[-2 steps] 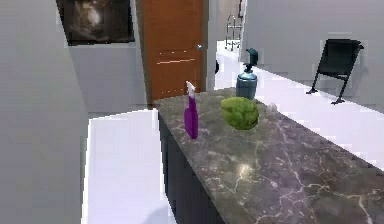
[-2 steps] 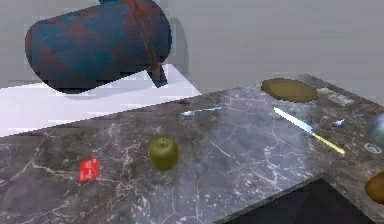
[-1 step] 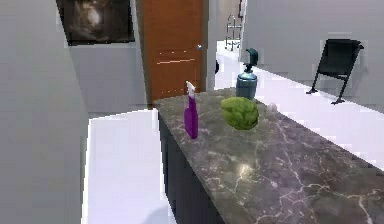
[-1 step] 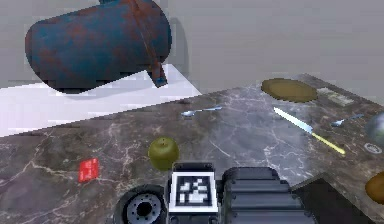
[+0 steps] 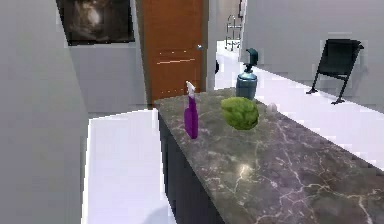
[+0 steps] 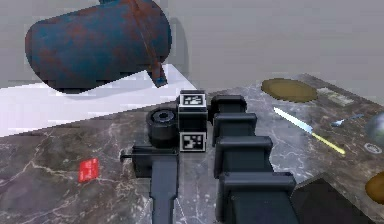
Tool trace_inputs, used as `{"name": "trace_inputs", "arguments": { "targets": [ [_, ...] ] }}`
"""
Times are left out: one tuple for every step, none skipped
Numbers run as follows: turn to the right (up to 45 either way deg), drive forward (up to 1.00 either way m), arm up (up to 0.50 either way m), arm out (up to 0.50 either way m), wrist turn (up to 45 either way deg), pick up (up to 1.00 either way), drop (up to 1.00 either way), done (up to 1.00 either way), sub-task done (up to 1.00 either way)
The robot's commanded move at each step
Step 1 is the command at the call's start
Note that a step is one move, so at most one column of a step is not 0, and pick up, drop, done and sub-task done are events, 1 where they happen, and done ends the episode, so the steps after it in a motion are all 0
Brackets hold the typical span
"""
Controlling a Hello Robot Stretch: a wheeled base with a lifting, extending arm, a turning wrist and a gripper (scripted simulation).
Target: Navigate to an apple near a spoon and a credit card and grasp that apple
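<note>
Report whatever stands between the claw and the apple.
I cannot pick out the apple for sure. The claw is above the marble counter, a flat red card near it. A round brownish blob at the arm side view's right edge may be the apple; if so, the robot's own arm lies between them.

Consists of a matte black arm (image 6: 245, 165), square in section, built from stepped blocks that nest one into the next, each with softly rounded edges. Bears two small white squares (image 6: 192, 140) at the far end, one above the other, each framed in black and printed with a blocky black mark. Continues left of them into the claw (image 6: 140, 152): a dark body topped by a short round drum (image 6: 160, 124), with a flat dark bar (image 6: 165, 195) below and a thin dark prong (image 6: 126, 155) at the side.
</note>
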Motion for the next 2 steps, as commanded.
{"name": "trace_inputs", "arguments": {
  "targets": [
    [0.0,0.0,0.0,0.0,45.0,0.0,0.0,0.0,0.0],
    [0.0,0.0,0.0,0.0,45.0,0.0,0.0,0.0,0.0]
  ]
}}
